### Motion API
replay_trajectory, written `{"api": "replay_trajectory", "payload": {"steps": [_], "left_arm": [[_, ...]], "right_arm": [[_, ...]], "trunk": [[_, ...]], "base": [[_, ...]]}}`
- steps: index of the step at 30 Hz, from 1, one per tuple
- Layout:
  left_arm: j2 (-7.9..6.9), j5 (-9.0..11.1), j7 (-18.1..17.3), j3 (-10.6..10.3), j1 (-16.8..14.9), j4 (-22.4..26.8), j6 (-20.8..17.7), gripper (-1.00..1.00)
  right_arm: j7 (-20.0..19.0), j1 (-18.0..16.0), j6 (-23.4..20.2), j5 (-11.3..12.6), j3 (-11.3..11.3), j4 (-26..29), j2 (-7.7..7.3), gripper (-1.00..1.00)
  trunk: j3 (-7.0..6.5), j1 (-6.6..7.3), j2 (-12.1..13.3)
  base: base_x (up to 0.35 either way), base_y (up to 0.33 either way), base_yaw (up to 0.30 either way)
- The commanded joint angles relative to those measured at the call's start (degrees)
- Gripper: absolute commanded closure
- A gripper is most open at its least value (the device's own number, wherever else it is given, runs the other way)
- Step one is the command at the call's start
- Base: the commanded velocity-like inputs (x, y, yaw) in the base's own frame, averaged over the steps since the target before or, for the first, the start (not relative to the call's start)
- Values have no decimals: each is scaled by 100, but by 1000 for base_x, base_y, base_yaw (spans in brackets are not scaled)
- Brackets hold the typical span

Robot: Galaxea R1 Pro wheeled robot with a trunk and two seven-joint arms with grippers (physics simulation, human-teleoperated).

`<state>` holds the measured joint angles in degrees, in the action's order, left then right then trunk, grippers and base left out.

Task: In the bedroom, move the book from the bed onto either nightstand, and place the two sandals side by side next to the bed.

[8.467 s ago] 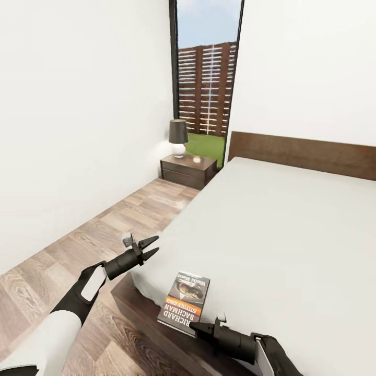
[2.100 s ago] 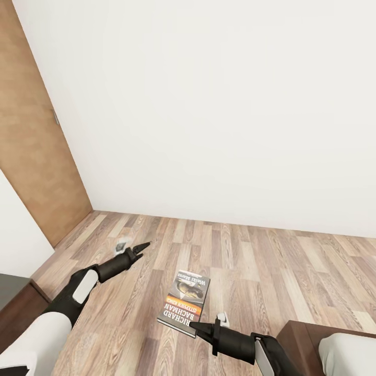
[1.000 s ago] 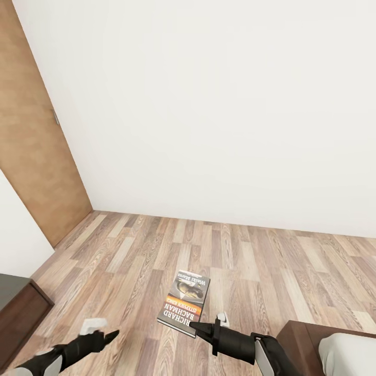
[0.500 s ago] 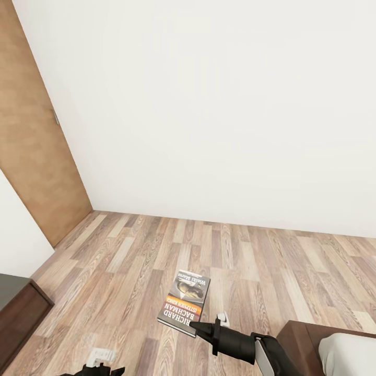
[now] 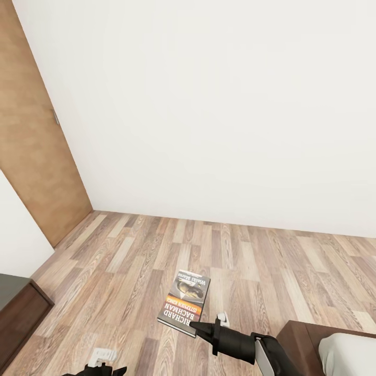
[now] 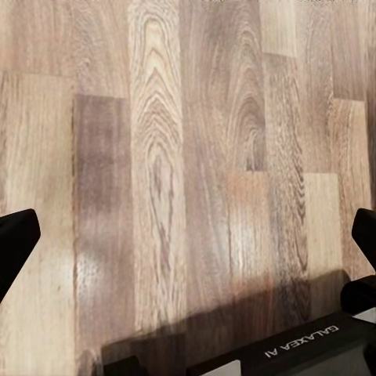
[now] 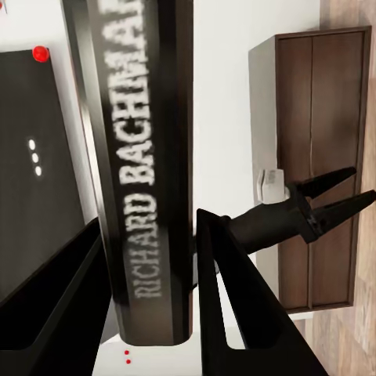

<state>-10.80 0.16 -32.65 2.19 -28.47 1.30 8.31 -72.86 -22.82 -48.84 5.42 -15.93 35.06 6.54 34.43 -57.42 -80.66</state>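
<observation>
Book: the book point(image 5: 184, 302) is clamped at its near edge by the right gripper point(image 5: 194, 327) and held level above the plank floor point(image 5: 250, 261); its spine point(image 7: 149, 172) is seen between the closed fingers in the right wrist view.
Left gripper: the left gripper point(image 5: 107, 371) has been lowered from mid-height to the bottom edge of the head view; in the left wrist view its fingertips point(image 6: 14, 243) are spread wide, with nothing held.
View: a white wall point(image 5: 209, 104), a wooden door point(image 5: 31, 156) and a bed corner point(image 5: 334, 350) are faced.
Meaning: the book is judged off the bed and in transit; a turn towards a nightstand is needed.
</observation>
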Motion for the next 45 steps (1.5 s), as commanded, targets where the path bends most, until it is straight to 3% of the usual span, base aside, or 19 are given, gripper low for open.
{"api": "replay_trajectory", "payload": {"steps": [1, 5, 8, 12, 32, 45], "left_arm": [[-1, 1, -22, 19, -2, -7, 12, -100], [-1, 0, -22, 16, -1, -8, 12, -100], [-1, 1, -22, 13, -3, -9, 10, -100], [9, 0, -22, 11, -2, -14, 9, -100], [78, 3, -21, 19, -1, -10, 4, -100], [103, 1, -14, 19, -1, -7, -30, -100]], "right_arm": [[-18, -4, -33, -11, -25, 1, 6, 100], [-18, -4, 23, -11, -24, 1, 6, 100], [-35, -4, 500, 5, -24, -1, 6, 100], [-49, -4, 732, 11, -24, -1, 6, 100], [-32, -4, 780, 12, -24, 1, 6, 100], [-34, -4, 787, 3, -24, -1, 6, 100]], "trunk": [[5, 0, -3], [-9, 0, -3], [-31, 0, -3], [-63, 0, -3], [-221, 0, -3], [-246, 0, -3]], "base": [[0, 0, 0], [0, 0, -74], [0, 0, -143], [0, 0, -151], [0, 0, -150], [0, 0, -10]]}}
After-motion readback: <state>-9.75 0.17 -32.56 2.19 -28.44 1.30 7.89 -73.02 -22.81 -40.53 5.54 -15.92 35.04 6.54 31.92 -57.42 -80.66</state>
